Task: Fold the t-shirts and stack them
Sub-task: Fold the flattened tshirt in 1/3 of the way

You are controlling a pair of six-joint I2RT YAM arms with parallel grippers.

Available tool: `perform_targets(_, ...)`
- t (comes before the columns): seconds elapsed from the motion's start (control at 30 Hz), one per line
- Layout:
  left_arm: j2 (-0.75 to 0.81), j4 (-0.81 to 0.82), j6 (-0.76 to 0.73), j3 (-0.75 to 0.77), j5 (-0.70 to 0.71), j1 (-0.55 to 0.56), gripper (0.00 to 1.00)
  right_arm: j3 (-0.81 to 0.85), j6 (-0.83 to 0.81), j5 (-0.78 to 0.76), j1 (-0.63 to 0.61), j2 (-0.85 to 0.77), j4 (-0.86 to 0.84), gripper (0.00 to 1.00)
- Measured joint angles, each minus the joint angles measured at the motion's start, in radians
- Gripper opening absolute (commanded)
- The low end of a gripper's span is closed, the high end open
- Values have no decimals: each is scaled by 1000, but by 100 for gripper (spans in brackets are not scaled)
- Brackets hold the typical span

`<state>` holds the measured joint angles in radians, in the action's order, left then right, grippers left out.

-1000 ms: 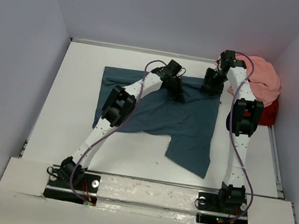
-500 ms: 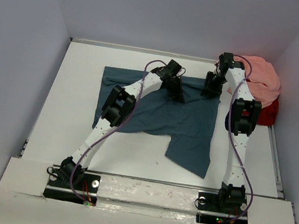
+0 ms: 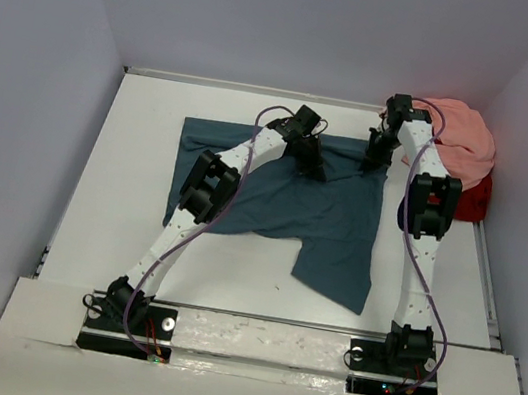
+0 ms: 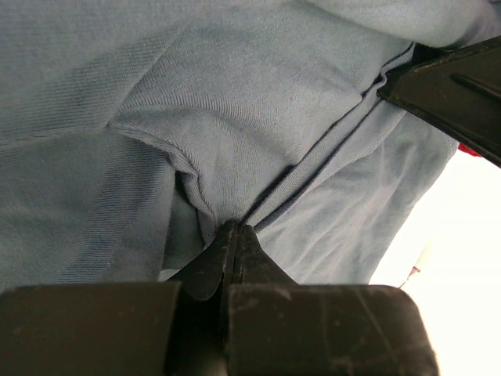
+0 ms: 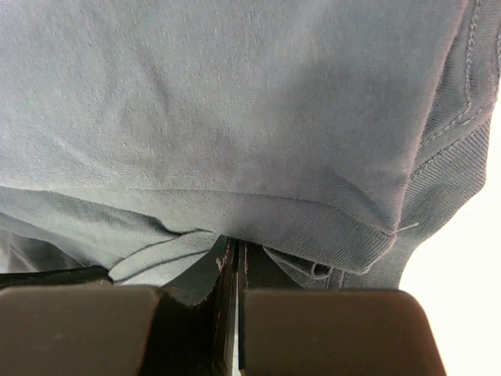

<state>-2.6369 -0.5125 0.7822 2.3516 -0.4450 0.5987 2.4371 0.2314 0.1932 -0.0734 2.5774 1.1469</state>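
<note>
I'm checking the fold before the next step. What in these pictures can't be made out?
- Top view: the red shirt is mostly covered by the pink shirt and the right arm; shape unclear.
- Top view: the left arm hides part of the far edge of the teal shirt.
- Left wrist view: cloth runs off the top and left edges; how much is pinched is hidden inside the shut jaws.
- Right wrist view: the same; bunched layers cannot be counted.

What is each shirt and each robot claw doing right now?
blue shirt: spread out flat but rumpled, partly folded, pinched by both grippers.
pink shirt: bunched in a heap in the far right corner.
red shirt: crumpled against the pink shirt, mostly hidden.
left gripper: shut on the blue shirt.
right gripper: shut on the blue shirt.
</note>
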Motion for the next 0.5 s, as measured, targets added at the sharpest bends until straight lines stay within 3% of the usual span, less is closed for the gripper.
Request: perform_targets(0.5, 0, -9, -10, 0, -12, -5, 0, -142, -8, 1, 0, -125, 1, 0)
